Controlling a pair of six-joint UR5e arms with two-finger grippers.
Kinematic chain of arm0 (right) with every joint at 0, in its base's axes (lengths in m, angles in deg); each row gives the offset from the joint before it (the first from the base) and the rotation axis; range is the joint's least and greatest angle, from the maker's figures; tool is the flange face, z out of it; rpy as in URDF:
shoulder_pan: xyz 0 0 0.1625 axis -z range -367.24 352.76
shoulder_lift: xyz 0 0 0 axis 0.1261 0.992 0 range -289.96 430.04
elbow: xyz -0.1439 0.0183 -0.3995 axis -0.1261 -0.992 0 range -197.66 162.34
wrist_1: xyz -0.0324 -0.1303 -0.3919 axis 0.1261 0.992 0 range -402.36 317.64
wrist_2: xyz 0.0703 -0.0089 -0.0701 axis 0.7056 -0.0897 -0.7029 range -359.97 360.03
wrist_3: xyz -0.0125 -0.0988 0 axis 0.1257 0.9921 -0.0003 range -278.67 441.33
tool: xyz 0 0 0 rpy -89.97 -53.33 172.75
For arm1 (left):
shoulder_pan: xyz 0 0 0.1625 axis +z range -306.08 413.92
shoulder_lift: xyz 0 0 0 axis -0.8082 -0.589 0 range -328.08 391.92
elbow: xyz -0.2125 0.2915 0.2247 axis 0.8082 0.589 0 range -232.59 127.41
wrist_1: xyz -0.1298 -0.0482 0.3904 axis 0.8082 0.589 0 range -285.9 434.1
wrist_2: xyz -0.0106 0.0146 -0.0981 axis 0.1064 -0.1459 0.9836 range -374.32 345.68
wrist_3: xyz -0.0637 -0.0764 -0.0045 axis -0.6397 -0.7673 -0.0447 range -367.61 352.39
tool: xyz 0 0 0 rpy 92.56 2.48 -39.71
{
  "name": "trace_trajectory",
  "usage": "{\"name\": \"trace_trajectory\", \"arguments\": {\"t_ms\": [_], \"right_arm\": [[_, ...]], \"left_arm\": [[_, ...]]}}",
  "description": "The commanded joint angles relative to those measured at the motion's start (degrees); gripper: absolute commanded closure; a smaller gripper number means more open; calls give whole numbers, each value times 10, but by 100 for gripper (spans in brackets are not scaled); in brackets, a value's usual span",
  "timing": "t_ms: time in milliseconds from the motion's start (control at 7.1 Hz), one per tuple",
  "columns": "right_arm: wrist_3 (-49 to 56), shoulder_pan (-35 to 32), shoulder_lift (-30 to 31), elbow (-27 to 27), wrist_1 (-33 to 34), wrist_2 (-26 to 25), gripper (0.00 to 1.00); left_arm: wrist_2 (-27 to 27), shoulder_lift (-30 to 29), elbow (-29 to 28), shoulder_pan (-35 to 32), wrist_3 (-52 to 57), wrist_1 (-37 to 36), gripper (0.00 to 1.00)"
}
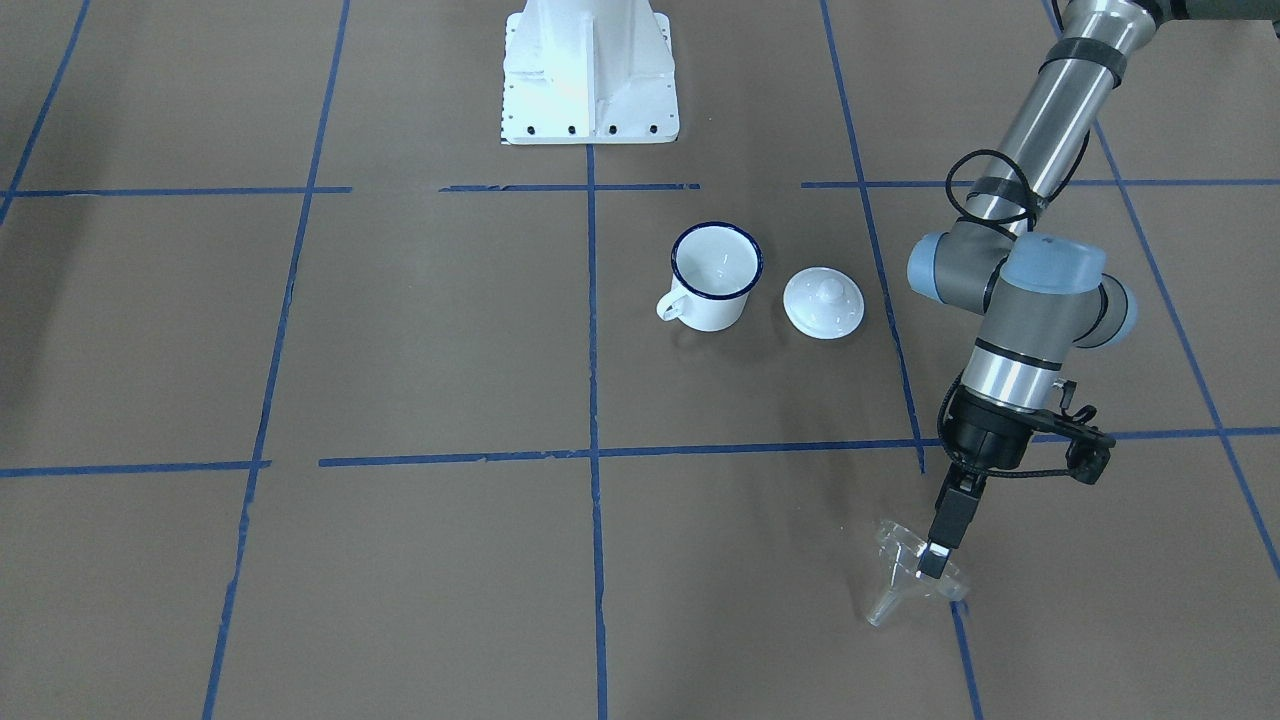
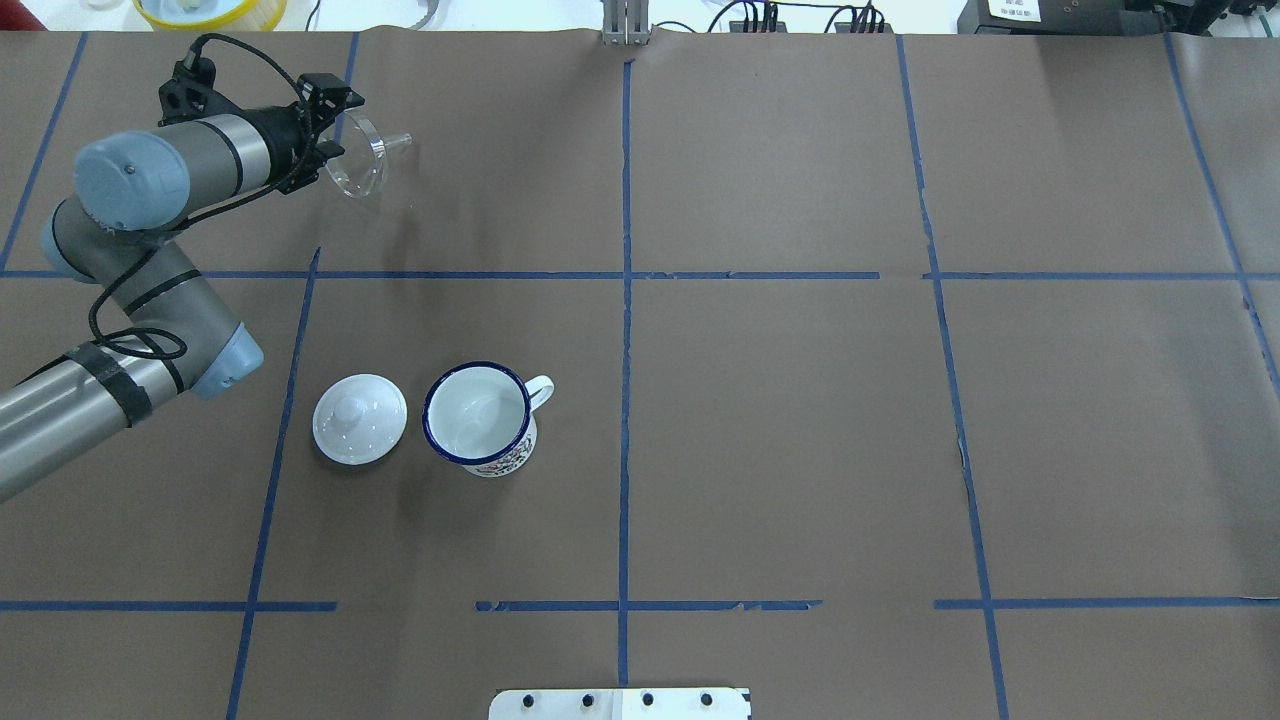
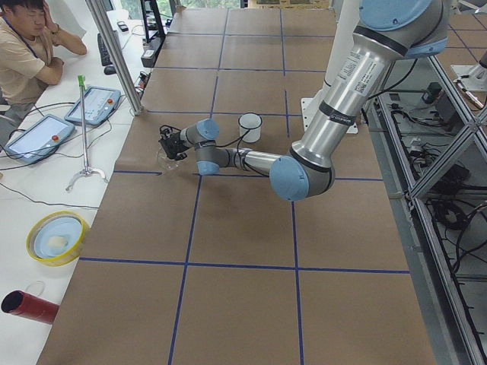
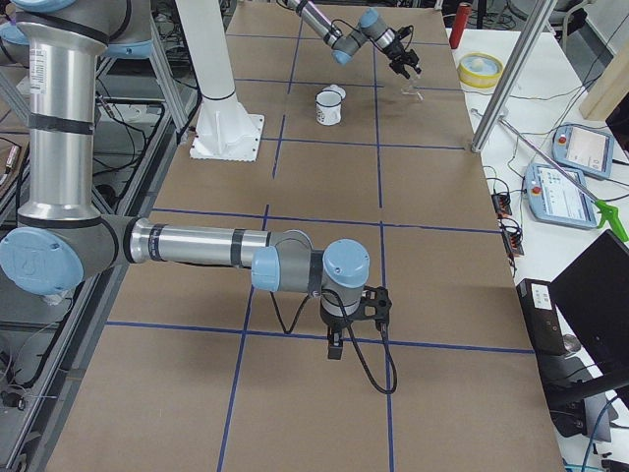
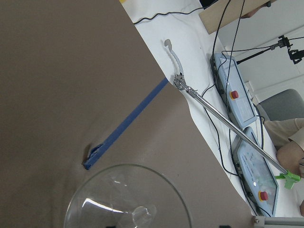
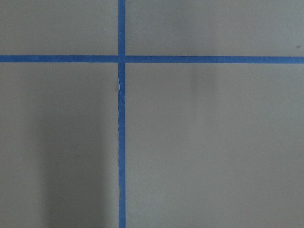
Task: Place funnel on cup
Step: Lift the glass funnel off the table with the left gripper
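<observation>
**Left end effector.** My left end effector [image 2: 330,150] is open at the funnel [image 2: 358,160], with its fingers at the wide rim. In the front-facing view one dark finger [image 1: 938,555] crosses the edge of the clear cone. The funnel lies on the worktop directly at the fingertips and does not stand apart from them. It is tilted. In the overhead view its round mouth faces up and toward my arm, and the thin spout points away to my right. My left wrist camera looks into the open cone from the rim side, and the spout shows at the bottom of the cone. I cannot tell whether the spout tip touches the worktop [image 2: 800,450] or sits just above it.

**Position of the funnel.** The funnel is in the far-left part of the worktop, close to its far edge and just beside a blue tape line [image 2: 348,60]. It is well apart from the cup.

**Cup.** The cup [image 2: 480,418] stands upright left of the centre tape line, mouth open, dark blue rim up. Its small handle points to my right. A round white knobbed lid [image 2: 360,418] lies flat on the worktop just beside the cup on my left. The two are close, but they do not touch.

**Right end effector.** My right end effector [image 4: 335,346] points down over a tape line in the near-right part of the worktop, well apart from the cup and funnel. It shows only in the right side view, and I cannot tell whether it is wide or narrow. Its wrist camera shows only worktop and crossing tape.
</observation>
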Motion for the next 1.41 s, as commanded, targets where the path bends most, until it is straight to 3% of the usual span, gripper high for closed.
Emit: {"name": "trace_trajectory", "arguments": {"t_ms": [0,141,846,987,1128,1268], "right_arm": [[0,0,0,0,0,0,0],[0,0,0,0,0,0,0],[0,0,0,0,0,0,0],[0,0,0,0,0,0,0],[0,0,0,0,0,0,0],[0,0,0,0,0,0,0]], "left_arm": [[0,-22,-25,1,-1,0,38],[0,-22,-25,0,-1,0,99],[0,-21,-9,-15,-5,3,100],[10,-21,28,-24,-9,0,100],[58,-17,74,-30,-12,-9,100],[70,-15,136,-29,-11,-84,100]]}}
